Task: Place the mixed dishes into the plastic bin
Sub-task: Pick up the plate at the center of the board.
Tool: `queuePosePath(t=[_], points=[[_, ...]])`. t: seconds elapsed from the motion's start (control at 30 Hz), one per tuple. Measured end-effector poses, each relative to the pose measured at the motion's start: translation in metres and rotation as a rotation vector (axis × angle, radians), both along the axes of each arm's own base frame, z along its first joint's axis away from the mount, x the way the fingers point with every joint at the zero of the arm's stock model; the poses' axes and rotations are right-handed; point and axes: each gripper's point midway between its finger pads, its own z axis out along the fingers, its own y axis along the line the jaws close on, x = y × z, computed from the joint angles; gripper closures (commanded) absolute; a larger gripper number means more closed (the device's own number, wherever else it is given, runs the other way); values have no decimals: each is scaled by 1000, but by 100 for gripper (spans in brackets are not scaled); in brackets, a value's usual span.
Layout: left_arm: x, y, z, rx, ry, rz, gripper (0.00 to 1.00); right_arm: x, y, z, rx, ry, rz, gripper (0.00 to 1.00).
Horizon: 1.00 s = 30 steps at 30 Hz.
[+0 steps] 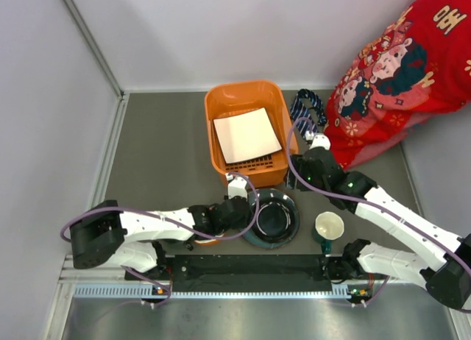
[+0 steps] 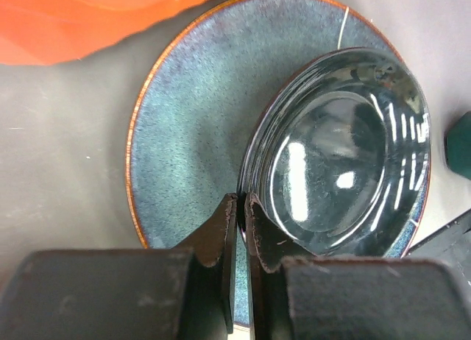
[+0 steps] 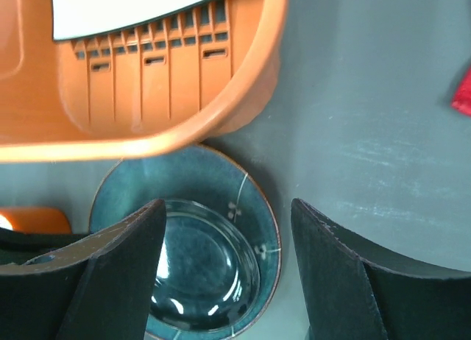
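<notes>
The orange plastic bin [image 1: 221, 104] stands at the back centre with the white square plate [image 1: 246, 134] inside; it also shows in the right wrist view [image 3: 147, 97]. The round blue-grey plate [image 1: 288, 229] lies just in front of it, with a glossy dark shallow dish [image 2: 338, 149] on it. My left gripper [image 2: 241, 200] is shut on that dish's left rim [image 1: 249, 211]. My right gripper [image 3: 228, 207] is open and empty above the plate's far side [image 1: 296, 179]. The orange bowl [image 1: 207, 241] is mostly hidden under my left arm. The mug [image 1: 329, 225] stands to the right, cream inside and dark teal outside [image 1: 324, 246].
The striped blue necktie [image 1: 307, 108] lies right of the bin. A red printed cloth or bag is at the back right. Grey walls close the left and back sides. A black bar [image 1: 243, 265] runs along the near edge.
</notes>
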Motion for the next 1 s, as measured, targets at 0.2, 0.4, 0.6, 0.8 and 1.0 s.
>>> queuePosePath(t=[0.2, 0.4, 0.6, 0.8, 1.0], points=[[2, 8, 4, 27, -17, 9, 100, -18, 2, -20, 10, 26, 90, 32], [2, 10, 7, 27, -24, 9, 100, -33, 5, -30, 43, 23, 179, 32], [3, 10, 7, 27, -27, 10, 100, -44, 19, -37, 72, 21, 309, 32], [3, 12, 11, 28, -33, 8, 100, -48, 25, -42, 82, 17, 365, 32], [4, 19, 24, 28, -57, 13, 100, -47, 32, -51, 101, 10, 390, 32]])
